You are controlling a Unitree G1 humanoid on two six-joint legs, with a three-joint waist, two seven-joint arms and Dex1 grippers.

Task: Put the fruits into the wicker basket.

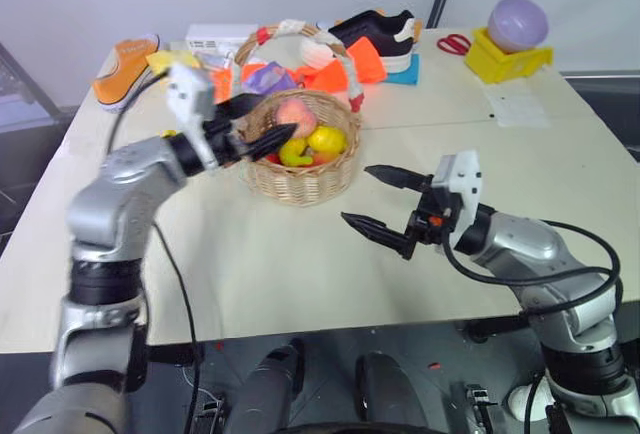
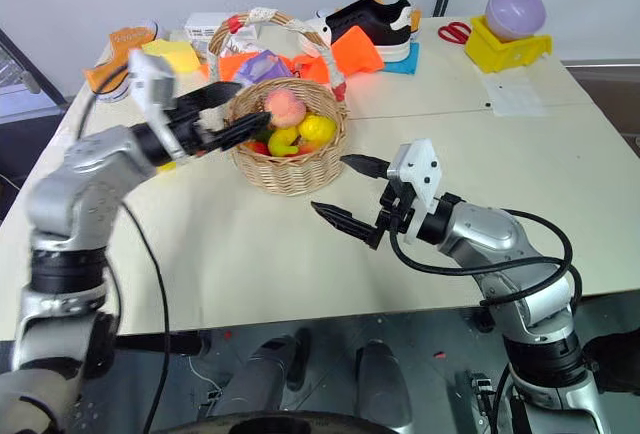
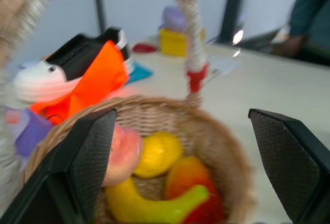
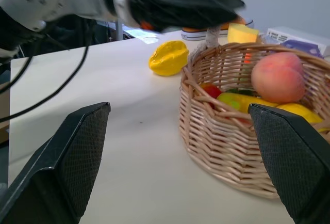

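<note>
Left eye view: the left gripper (image 1: 262, 126) hangs at the near-left rim of the wicker basket (image 1: 300, 186), upper centre of frame, its fingers spread and empty. The peach (image 1: 296, 114) sits on top of the pile inside, velvety pink-red and round. The right gripper (image 1: 375, 198) is at centre right above the surface (image 1: 260, 274), fingers wide apart, nothing between them.

Right eye view: same layout. The basket's arched handle (image 2: 325, 54), wrapped in white and red bands, rises just behind the left fingers. Risk, as I judge it: lifting that arm straight up could hook the handle and tip the light woven basket.

Left wrist view: looking into the basket between two open black fingers (image 3: 90, 157) with textured pads. The peach lies against the left wall, beside a smooth yellow lemon-like fruit (image 3: 157, 154) and a glossy banana-shaped piece (image 3: 149, 206). The pile is rounded and slick, so a nudge could roll the peach out.

Right wrist view: the ridged yellow fruit (image 4: 168, 58) lies on the bare surface in the upper middle of the frame, just outside the basket wall and not yet in. Its lumpy, waxy shape may slip from flat finger pads, and it sits close enough to the weave that one finger could catch the wicker on approach.
</note>
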